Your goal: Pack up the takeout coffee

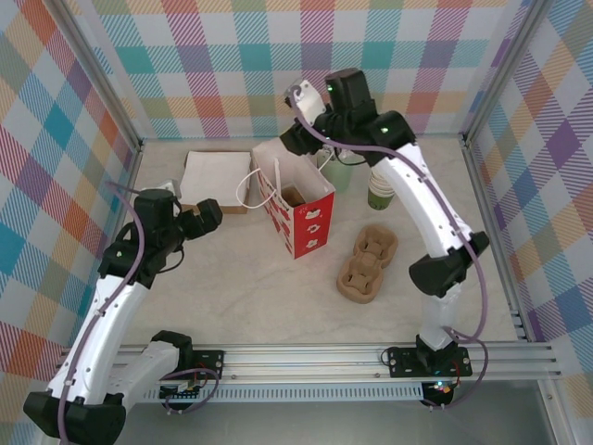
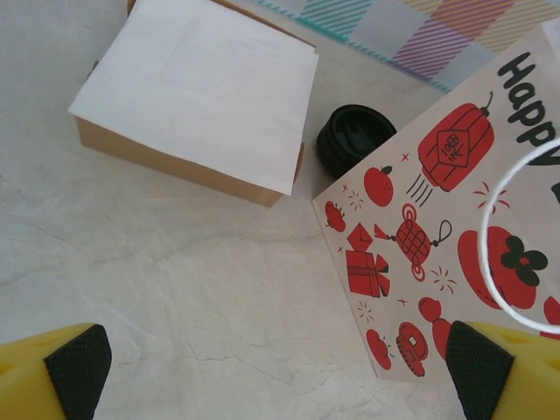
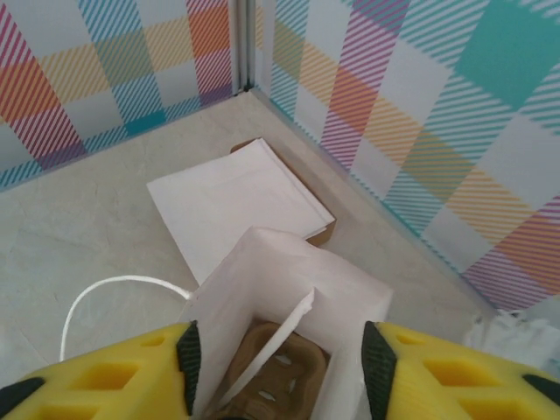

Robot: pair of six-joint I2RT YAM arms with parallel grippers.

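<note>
Packing looks partly done. The bag (image 1: 306, 222) stands upright mid-table with a carrier (image 3: 262, 363) down inside it, but no lidded cup can be made out in its mouth, and where the coffee is cannot be told. On that showing, the cup is probably still to go in.

The right gripper (image 3: 282, 372) hangs over the bag's mouth, jaws spread, holding nothing. The left gripper (image 2: 280, 381) is spread wide and empty, just beside the bag's printed side.

Room is tight behind the bag — lids (image 2: 354, 140), a box (image 1: 215, 176), a pot (image 1: 336, 171) and cups (image 1: 380, 190) crowd near the back wall. The table (image 1: 232, 297) in front is open, though spare carriers (image 1: 368, 264) lie to the bag's right.
</note>
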